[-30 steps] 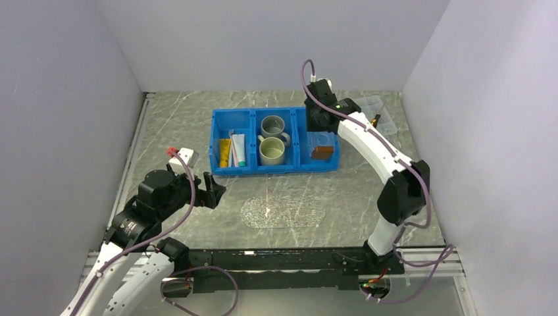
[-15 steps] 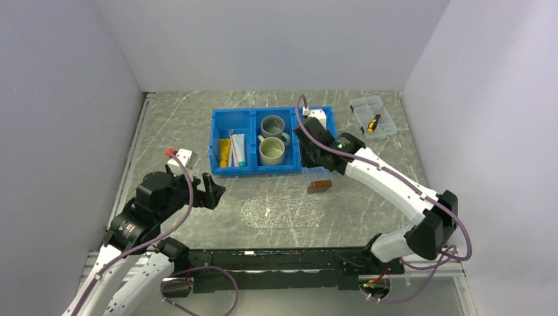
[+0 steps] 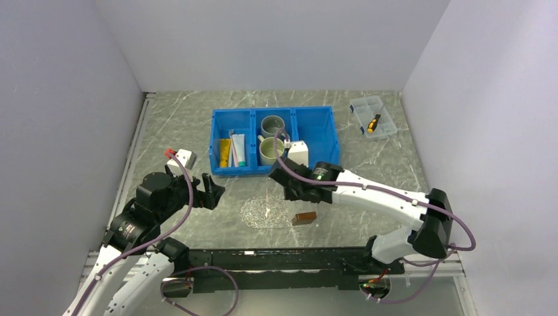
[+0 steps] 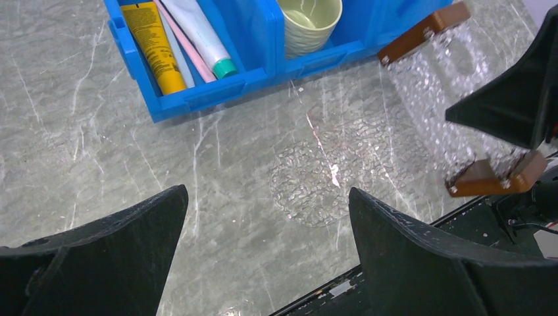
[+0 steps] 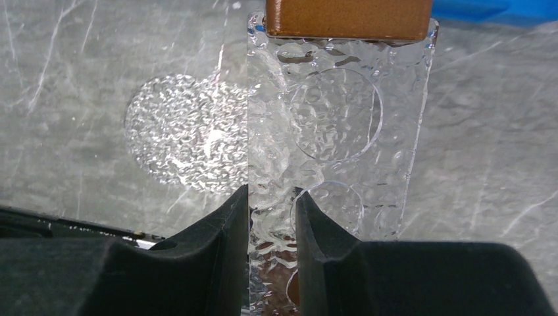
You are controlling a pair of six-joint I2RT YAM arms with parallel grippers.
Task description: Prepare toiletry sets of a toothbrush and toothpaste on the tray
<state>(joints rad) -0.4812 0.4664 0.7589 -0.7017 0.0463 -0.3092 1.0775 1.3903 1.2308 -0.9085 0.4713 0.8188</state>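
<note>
My left gripper (image 4: 265,194) hangs nearest my base, jaws spread wide on nothing. My right gripper (image 5: 271,197) — pinched on the rim of the tray (image 5: 335,112) — has carried it out of the blue bin (image 4: 197,99) to the open table in front. Farther back, the toothbrush (image 4: 179,56) and toothpaste (image 4: 197,29) lie in the bin's left compartment — loading comes next, I judge.
</note>
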